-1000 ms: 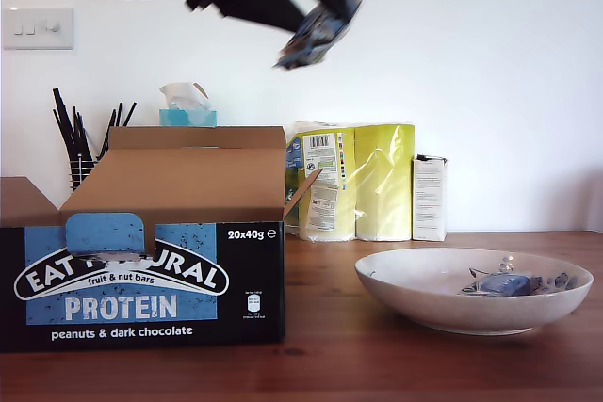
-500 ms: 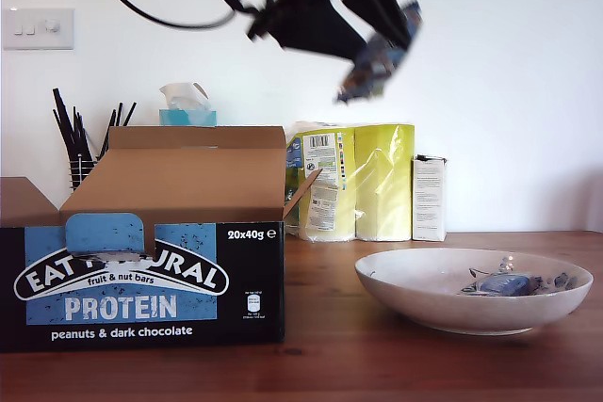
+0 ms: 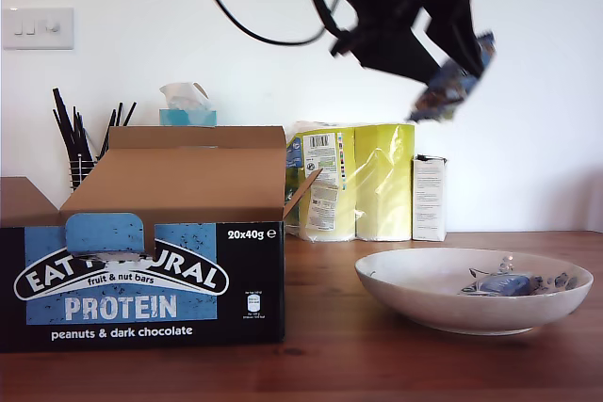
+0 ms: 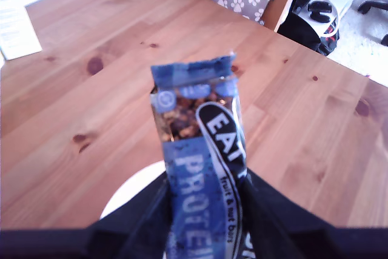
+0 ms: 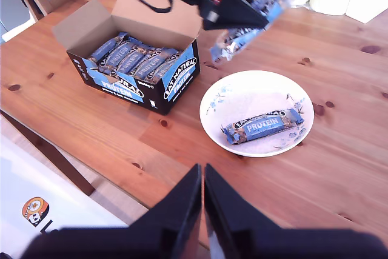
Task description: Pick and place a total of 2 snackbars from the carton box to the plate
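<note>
My first hand (image 3: 450,68) pinches a snackbar (image 3: 450,82) by one end, its long axis hanging slantwise, high above the plate (image 3: 424,294). Another snackbar (image 5: 262,125) already lies in the plate beside the carton box (image 3: 141,280). My second hand (image 5: 203,192), pressed together and empty, hovers farther off.

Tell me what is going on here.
My first tool is shut on a snackbar and holds it in the air above the plate. One bar already lies in the plate. The carton box stands open beside the plate, with more bars inside. My second tool is shut, holds nothing, and looks down on the table from above.
</note>
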Motion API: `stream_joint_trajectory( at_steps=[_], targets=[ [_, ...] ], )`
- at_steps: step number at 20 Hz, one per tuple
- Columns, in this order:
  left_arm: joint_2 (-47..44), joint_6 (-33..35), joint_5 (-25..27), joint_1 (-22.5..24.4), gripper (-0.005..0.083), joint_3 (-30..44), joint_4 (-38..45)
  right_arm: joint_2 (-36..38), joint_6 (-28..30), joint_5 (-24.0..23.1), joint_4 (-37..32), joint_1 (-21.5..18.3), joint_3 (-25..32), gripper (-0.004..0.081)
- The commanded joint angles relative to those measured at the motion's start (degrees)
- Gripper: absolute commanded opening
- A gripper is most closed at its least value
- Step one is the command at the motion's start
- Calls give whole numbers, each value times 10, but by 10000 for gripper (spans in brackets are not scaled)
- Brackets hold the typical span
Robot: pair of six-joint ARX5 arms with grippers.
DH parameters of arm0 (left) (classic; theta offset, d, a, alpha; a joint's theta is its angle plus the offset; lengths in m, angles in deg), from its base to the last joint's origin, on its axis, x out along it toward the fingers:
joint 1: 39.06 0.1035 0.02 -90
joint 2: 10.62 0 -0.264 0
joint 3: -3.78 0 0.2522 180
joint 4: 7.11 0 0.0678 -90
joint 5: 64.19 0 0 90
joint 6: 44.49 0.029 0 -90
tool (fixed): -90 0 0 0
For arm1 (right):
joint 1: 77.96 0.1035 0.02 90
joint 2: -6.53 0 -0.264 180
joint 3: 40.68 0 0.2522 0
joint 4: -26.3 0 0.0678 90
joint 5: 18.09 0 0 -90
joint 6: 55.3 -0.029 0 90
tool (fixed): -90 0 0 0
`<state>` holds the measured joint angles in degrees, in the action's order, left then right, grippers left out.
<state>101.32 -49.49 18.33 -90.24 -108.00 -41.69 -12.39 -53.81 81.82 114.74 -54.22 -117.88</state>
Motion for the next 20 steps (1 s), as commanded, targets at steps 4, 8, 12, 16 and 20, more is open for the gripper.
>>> stream_joint_trajectory(
  at_steps=[4,8,12,16,20],
  targets=[
    [105,6,4,-4,232,-88,-64,1,0,0,-3,2,-4,-13],
    [153,7,13,-3,232,-103,-92,1,0,0,-4,2,-4,-13],
    [180,10,28,-2,232,-103,-120,1,5,1,-7,2,-4,-13],
    [190,10,37,-1,232,-103,-122,1,5,2,-6,2,-4,-13],
    [197,9,43,0,243,-103,-124,1,16,2,-7,2,-4,-13]
  ],
)
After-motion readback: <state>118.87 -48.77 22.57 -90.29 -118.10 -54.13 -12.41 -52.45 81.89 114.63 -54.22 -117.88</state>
